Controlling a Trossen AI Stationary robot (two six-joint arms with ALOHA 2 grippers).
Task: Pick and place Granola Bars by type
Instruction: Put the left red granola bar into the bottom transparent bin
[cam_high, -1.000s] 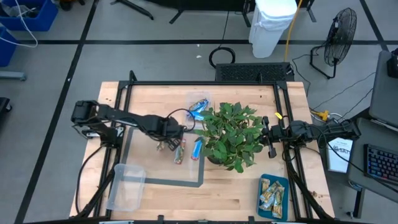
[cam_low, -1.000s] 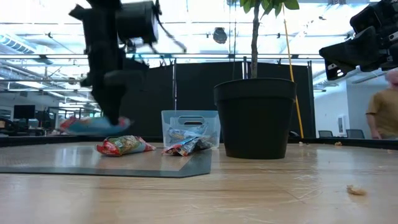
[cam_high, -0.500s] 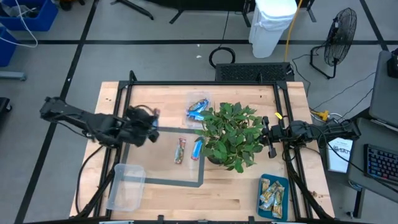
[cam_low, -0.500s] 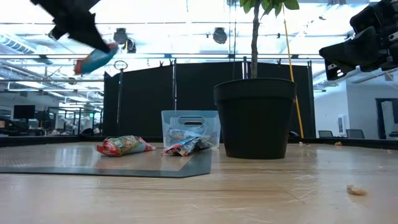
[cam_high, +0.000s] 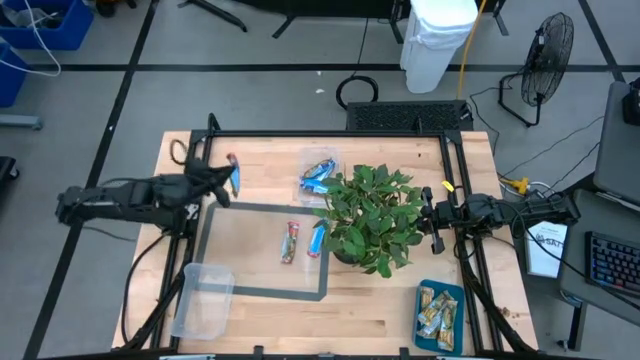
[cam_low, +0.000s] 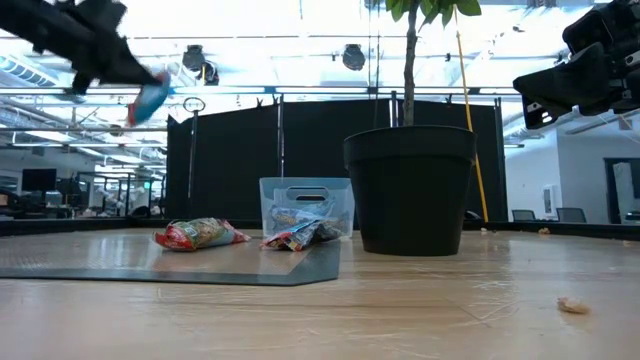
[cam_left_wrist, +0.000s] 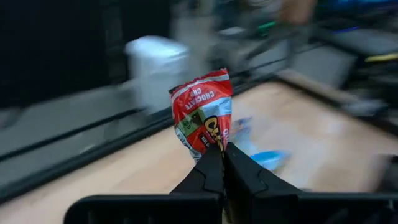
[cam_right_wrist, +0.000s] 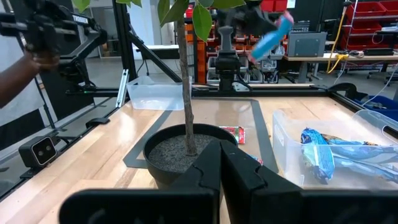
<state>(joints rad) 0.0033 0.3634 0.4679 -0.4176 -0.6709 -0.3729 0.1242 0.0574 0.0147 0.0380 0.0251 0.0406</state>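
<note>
My left gripper (cam_high: 226, 181) is high over the table's far left part, shut on one granola bar (cam_left_wrist: 204, 112). Its wrapper shows red with white lettering in the left wrist view and mostly blue in the low view (cam_low: 150, 98). A red-and-tan bar (cam_high: 289, 243) and a blue bar (cam_high: 318, 238) lie flat on the grey mat (cam_high: 240, 250). Blue bars lie in a clear tub (cam_high: 320, 172). Green-and-beige bars lie in the teal tray (cam_high: 438, 312). My right gripper (cam_high: 430, 218) hangs shut and empty to the right of the potted plant (cam_high: 370, 215). My left gripper pinches the bar partway along its length between its two fingers. The fingers reach in from the table's left, about level. The rest of the bar sticks out on both sides of the fingertips, lifted clear of the table.
An empty clear tub (cam_high: 203, 298) sits at the near left corner of the mat. The plant's black pot (cam_low: 410, 190) and leaves fill the table's middle and partly cover the blue bar. Bare wood lies near and to the left.
My left gripper has risen from the mat with the bar in it. It has drawn back toward the table's left and far edges and has turned as it went. The bar has gone from just above the mat to high in the air.
</note>
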